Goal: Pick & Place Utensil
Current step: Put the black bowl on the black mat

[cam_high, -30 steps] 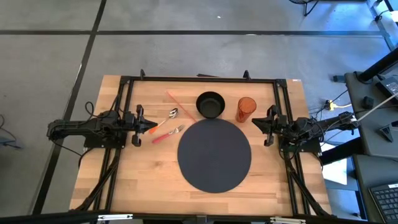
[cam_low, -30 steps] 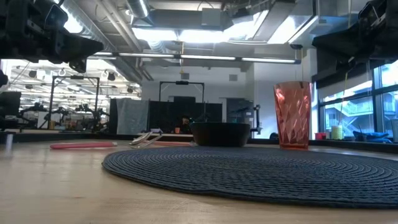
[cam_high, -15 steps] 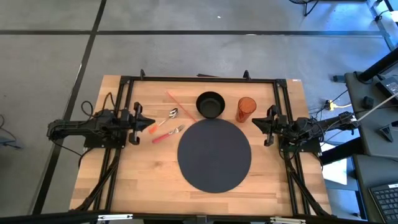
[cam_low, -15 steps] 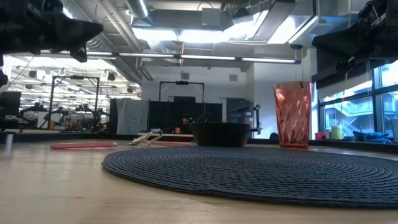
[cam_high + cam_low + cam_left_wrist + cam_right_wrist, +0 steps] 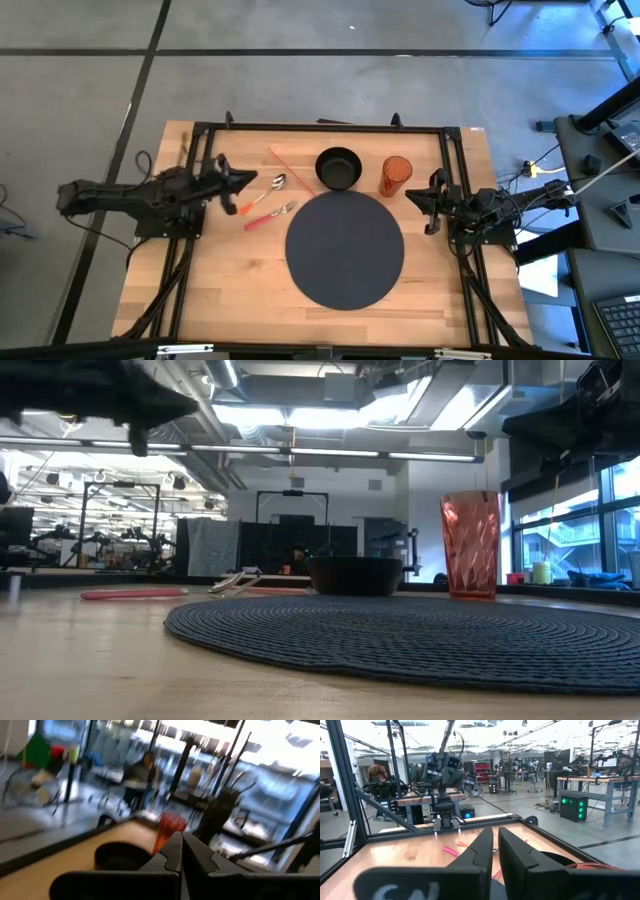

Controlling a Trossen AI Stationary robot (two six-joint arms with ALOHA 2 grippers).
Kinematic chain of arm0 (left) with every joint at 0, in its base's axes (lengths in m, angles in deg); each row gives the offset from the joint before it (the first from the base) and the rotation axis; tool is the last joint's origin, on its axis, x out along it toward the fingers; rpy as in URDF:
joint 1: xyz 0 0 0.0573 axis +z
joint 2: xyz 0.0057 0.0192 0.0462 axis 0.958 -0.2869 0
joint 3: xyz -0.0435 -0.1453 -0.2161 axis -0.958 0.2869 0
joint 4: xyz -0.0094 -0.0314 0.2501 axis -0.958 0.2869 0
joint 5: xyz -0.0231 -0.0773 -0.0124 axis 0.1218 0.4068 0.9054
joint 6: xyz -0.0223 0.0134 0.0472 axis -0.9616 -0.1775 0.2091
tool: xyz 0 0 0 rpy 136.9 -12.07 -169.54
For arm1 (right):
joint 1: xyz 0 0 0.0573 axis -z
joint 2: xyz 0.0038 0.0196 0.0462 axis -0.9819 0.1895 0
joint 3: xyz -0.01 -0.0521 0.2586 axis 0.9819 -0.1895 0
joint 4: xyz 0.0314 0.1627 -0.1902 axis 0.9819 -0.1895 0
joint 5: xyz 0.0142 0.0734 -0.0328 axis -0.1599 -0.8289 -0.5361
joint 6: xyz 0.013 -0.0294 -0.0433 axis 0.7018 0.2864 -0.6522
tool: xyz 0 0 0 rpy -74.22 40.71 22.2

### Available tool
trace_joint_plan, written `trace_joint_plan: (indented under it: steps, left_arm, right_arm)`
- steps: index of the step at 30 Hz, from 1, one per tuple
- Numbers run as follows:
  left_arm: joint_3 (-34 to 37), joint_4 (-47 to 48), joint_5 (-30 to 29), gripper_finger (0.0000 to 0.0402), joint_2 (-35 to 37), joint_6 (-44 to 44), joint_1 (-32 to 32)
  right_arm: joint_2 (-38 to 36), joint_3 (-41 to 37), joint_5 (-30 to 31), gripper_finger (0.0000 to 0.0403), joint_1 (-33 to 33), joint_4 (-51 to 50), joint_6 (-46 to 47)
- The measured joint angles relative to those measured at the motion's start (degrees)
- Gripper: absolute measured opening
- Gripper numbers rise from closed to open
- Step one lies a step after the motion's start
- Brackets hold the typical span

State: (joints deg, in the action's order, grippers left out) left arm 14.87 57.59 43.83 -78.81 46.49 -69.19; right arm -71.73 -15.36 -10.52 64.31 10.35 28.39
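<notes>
The left gripper (image 5: 246, 180) has been swung from its earlier rest toward the far side of the table, jaws pressed together on nothing; the spoon (image 5: 271, 188) is seen just ahead of its tips and the red-handled fork (image 5: 268, 215) just beside them, both flat on the table (image 5: 230, 290). Well beyond, past the round mat (image 5: 345, 250), the right gripper (image 5: 412, 198) is kept where it was, fingers nearly touching and empty.

Bowl (image 5: 338, 168), cup (image 5: 395, 175) behind mat (image 5: 345, 250).
</notes>
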Motion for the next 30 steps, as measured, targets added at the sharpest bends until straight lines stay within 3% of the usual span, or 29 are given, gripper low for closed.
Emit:
trace_joint_plan:
  steps: [5,11,18,24,30]
  left_arm:
    - [-16.95,11.45,2.67,0.0001,-21.54,5.53,2.65]
    - [-40.47,22.17,5.13,0.0001,-47.12,11.16,5.01]
    - [-67.32,40.67,6.98,0.0012,-70.92,14.79,9.13]
    - [-84.73,58.97,15.27,0.0081,-87.14,20.58,12.68]
    - [-93.48,65.2,18.93,0.0173,-97.28,30.63,12.2]
  right_arm:
    - [0.0,0.0,0.07,0.003,0.0,0.09,-4.65]
    - [0.0,0.0,0.07,0.003,0.0,-0.36,-2.55]
    - [0.0,0.0,0.07,0.003,0.0,-0.54,-5.23]
    - [0.0,0.0,-0.21,0.003,0.0,-1.67,-5.66]
    - [0.0,0.0,-0.6,0.003,0.0,-2.11,-5.63]
